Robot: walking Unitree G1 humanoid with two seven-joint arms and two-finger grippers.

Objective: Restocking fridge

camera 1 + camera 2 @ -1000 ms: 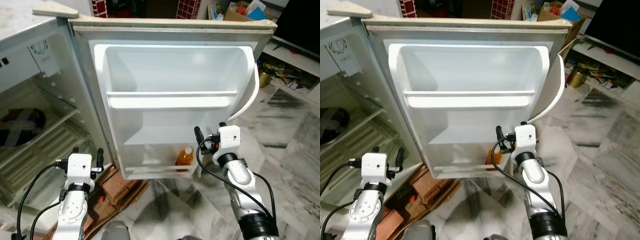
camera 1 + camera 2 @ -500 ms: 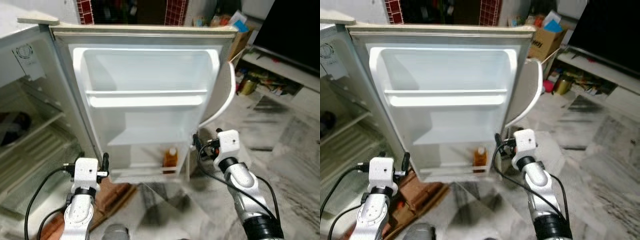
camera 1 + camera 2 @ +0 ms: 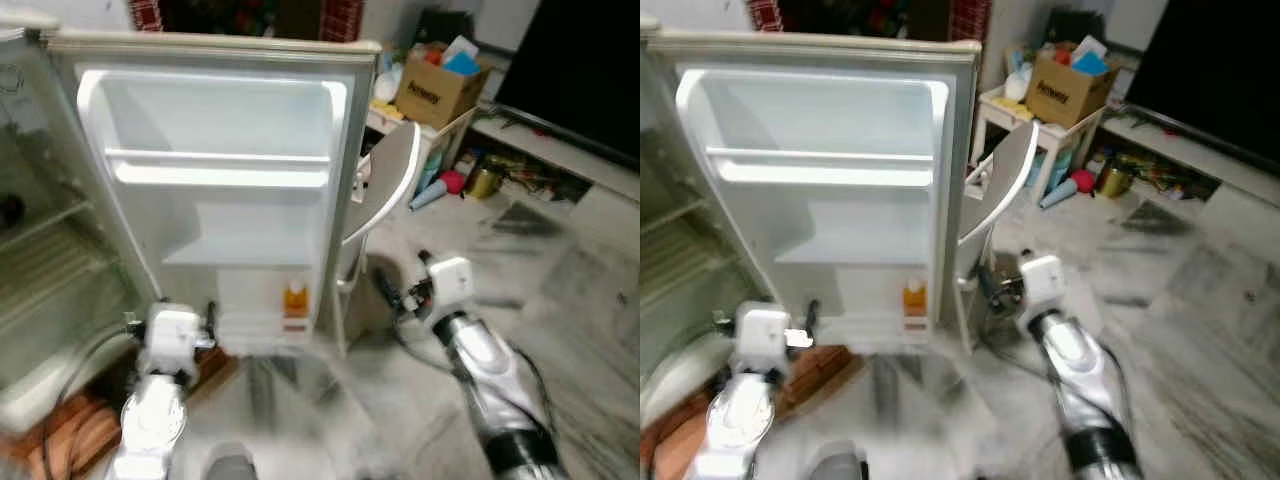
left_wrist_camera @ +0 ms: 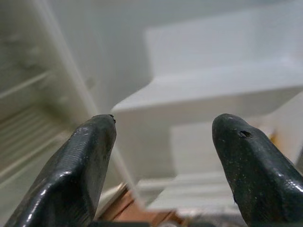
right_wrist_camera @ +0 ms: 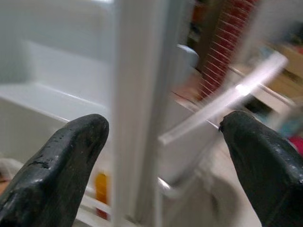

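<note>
fridge door [image 3: 215, 170] | view swung right, blurred | bottle [image 3: 295, 299] seemingly unmoved

Cardboard box [image 3: 434, 88] sits near a dark television [image 3: 580, 70].

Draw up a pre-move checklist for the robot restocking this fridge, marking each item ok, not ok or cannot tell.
1. Fridge door open: ok.
2. Left gripper open and empty: ok.
3. Right gripper open and empty: ok.
4. Orange bottle upright in the lowest door shelf: ok.
5. Upper door shelf free for stock: ok.
6. Head views sharp enough to aim: not ok, blurred.
</note>
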